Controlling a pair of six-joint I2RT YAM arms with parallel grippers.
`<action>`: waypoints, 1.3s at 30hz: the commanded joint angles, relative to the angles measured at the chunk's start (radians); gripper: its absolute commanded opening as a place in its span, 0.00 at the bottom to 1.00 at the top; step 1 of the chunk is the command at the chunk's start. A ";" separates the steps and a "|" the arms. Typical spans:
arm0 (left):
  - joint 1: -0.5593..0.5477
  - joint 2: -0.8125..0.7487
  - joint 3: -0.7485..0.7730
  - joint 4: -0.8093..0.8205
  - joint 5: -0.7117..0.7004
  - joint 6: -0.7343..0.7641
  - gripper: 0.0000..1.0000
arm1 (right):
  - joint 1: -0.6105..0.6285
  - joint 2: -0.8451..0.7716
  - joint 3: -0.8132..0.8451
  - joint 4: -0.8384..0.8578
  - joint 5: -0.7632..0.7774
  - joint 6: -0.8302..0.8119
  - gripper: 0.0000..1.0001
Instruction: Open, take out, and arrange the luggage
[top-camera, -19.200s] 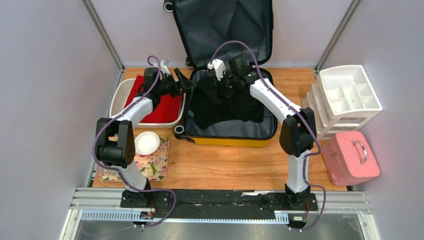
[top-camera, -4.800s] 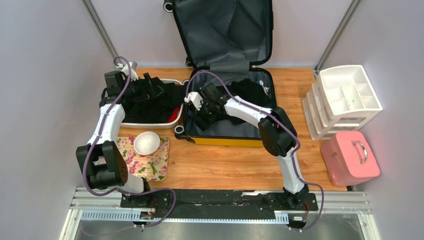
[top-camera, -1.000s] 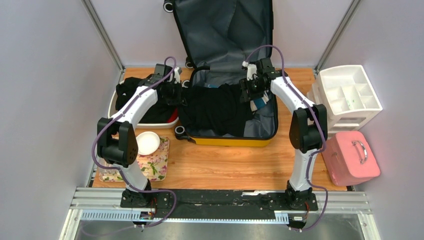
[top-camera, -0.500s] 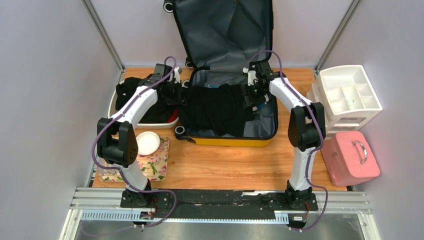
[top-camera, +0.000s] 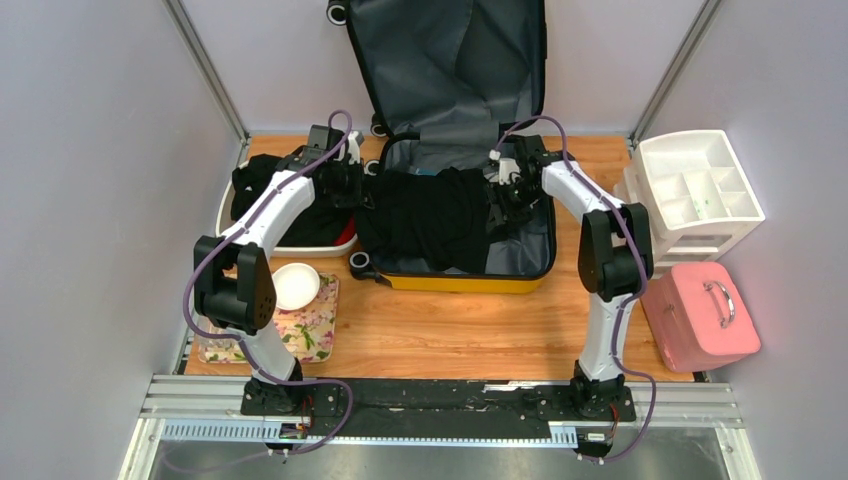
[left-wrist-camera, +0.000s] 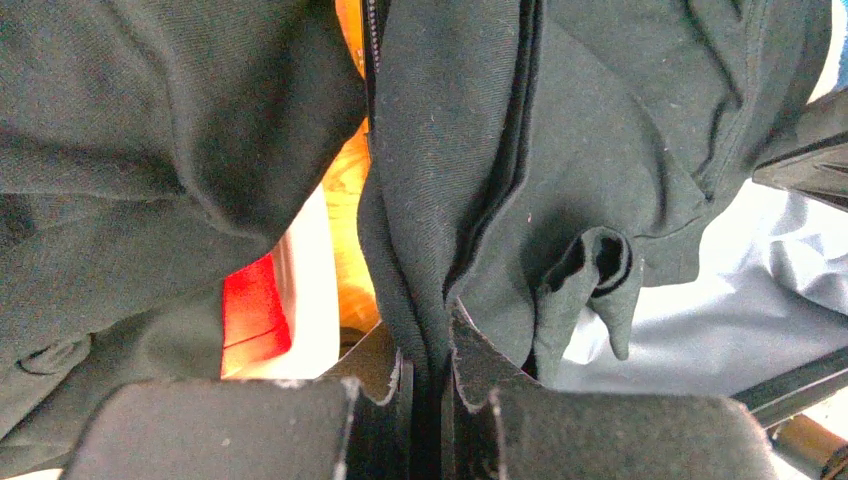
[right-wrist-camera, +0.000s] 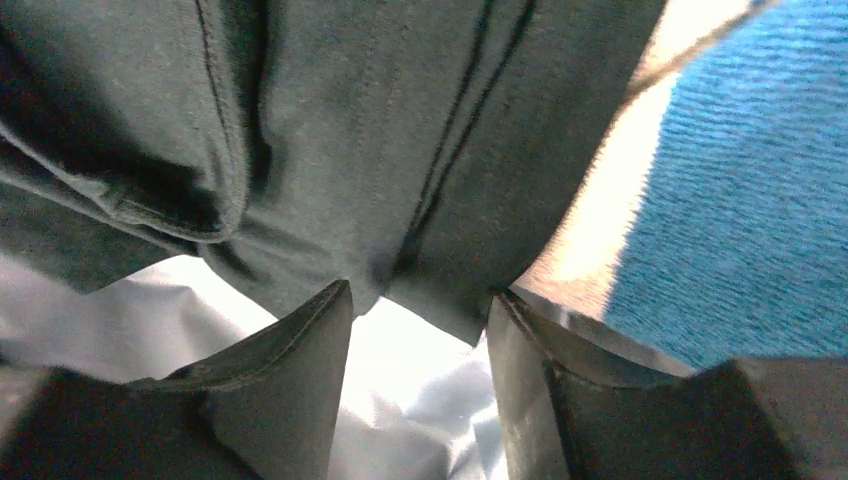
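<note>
The luggage (top-camera: 460, 283) lies open on the table, its yellow shell facing me and its grey-lined lid (top-camera: 450, 60) leaning on the back wall. A black garment (top-camera: 430, 215) is spread across its lower half. My left gripper (top-camera: 352, 190) is at the case's left rim, shut on a fold of that black garment (left-wrist-camera: 500, 200); the cloth is pinched between the fingers (left-wrist-camera: 385, 400). My right gripper (top-camera: 505, 200) hovers open over the garment's right edge (right-wrist-camera: 400, 130), the cloth between its fingertips (right-wrist-camera: 420, 305). A blue textured item (right-wrist-camera: 750, 180) lies just to its right.
A white tray (top-camera: 228, 205) with a red lining holds another black garment (top-camera: 270, 180) left of the case. A white bowl (top-camera: 293, 285) sits on a floral mat (top-camera: 310, 335). A white drawer organiser (top-camera: 690, 195) and a pink case (top-camera: 700, 315) stand at the right.
My right gripper has come a little toward me and down onto the garment's right edge, now open. The left arm has moved a little and shut its gripper on the cloth.
</note>
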 joint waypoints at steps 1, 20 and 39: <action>0.007 -0.012 0.051 -0.001 -0.010 0.012 0.00 | -0.005 0.024 0.035 0.006 -0.170 0.021 0.51; 0.018 -0.114 0.099 0.109 -0.043 0.239 0.00 | 0.039 -0.180 0.181 0.015 -0.444 0.010 0.00; 0.387 -0.111 0.258 0.109 -0.007 0.311 0.00 | 0.304 -0.054 0.431 0.395 -0.411 0.297 0.00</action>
